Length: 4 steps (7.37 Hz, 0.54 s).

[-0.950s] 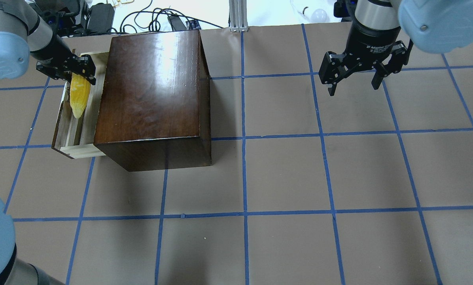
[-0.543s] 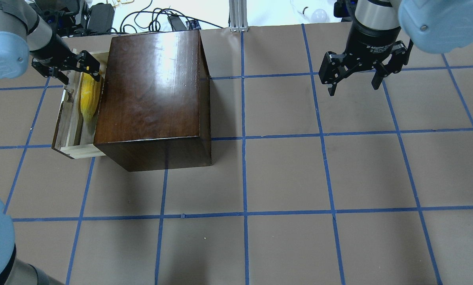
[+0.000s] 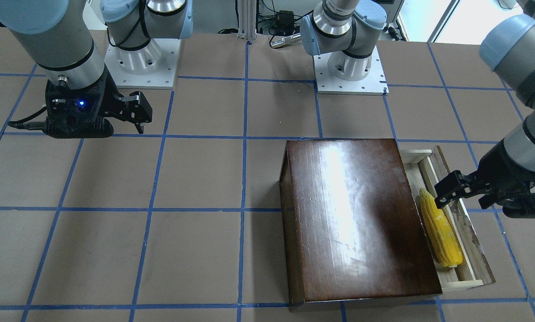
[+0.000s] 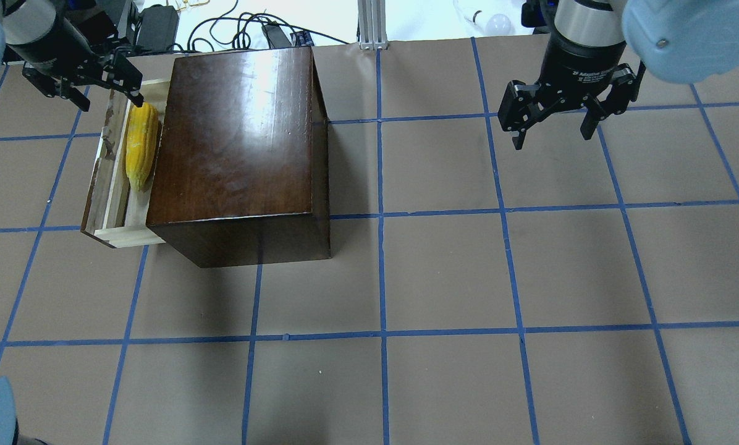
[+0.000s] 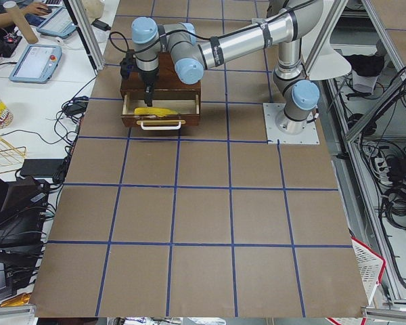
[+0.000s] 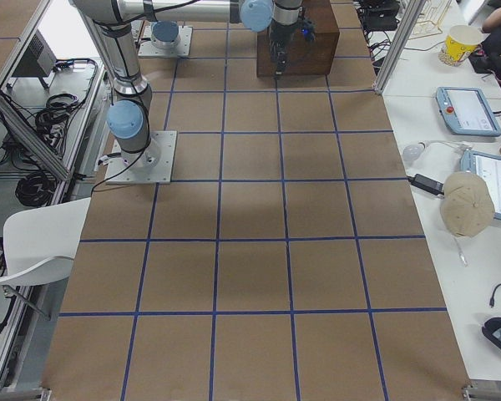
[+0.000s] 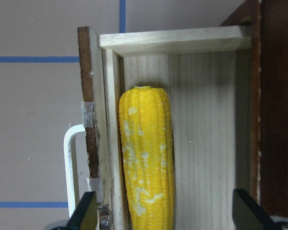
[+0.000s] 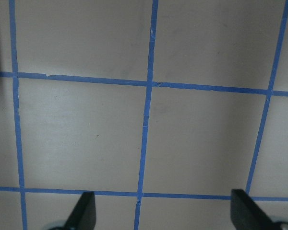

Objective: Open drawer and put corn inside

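Observation:
The yellow corn lies flat in the pulled-out drawer, along the left side of the dark-brown box. It also shows in the front view and in the left wrist view, beside the drawer's front panel. My left gripper is open and empty, raised above the drawer's far end and clear of the corn. My right gripper is open and empty, hanging over bare table at the far right.
Cables and power adapters, an aluminium post and a light bulb lie beyond the table's far edge. A white handle sticks out from the drawer front. Both arm bases stand on the robot's side.
My left gripper opened and let go of the corn, which dropped and settled flat in the drawer. The gripper then rose and drew back toward the far end. The right arm has not moved.

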Available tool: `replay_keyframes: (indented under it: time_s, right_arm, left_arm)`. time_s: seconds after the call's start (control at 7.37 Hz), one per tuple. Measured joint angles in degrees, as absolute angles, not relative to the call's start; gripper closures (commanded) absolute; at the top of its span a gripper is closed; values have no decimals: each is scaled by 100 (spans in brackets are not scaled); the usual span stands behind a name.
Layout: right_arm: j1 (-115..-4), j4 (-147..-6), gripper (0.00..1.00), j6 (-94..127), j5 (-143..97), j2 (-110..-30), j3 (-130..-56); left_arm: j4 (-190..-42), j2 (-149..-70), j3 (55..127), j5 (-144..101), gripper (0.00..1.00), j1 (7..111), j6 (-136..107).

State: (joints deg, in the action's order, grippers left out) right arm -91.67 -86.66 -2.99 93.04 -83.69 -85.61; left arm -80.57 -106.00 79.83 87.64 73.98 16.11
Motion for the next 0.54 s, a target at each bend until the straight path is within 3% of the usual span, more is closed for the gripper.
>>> replay_keyframes:
  time_s: [0.54]
  right_arm:
    - [-9168, -8666, 0, -299, 9299, -8375, -8561]
  left_arm:
    - [-8894, -9822, 7919, 9219, 0, 8570, 910]
